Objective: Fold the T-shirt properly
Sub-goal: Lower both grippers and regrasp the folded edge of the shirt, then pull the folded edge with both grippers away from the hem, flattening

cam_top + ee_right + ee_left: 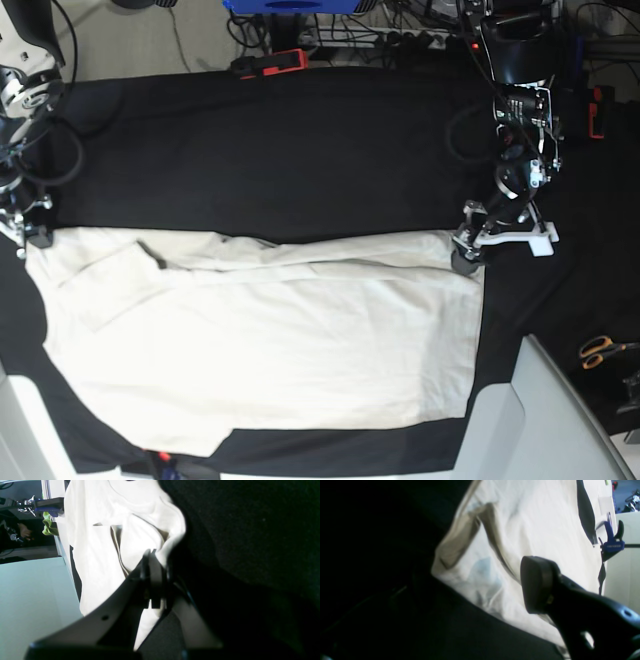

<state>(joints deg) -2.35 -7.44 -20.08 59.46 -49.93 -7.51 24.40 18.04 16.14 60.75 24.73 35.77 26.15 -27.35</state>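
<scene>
The cream T-shirt lies spread out and wrinkled across the front half of the black cloth, with its far edge folded toward the middle. My right gripper is at the shirt's far-left corner. In the right wrist view this gripper is shut on a bunched edge of the T-shirt. My left gripper stands at the shirt's far-right corner. In the left wrist view one dark finger pad hovers over the T-shirt with nothing in the jaws; the other finger is lost in shadow.
The black table cloth covers the table behind the shirt. Orange-handled scissors lie at the right edge. A grey-white panel juts in at the front right. A blue clamp grips the table edge, and a red-and-black tool lies at the back.
</scene>
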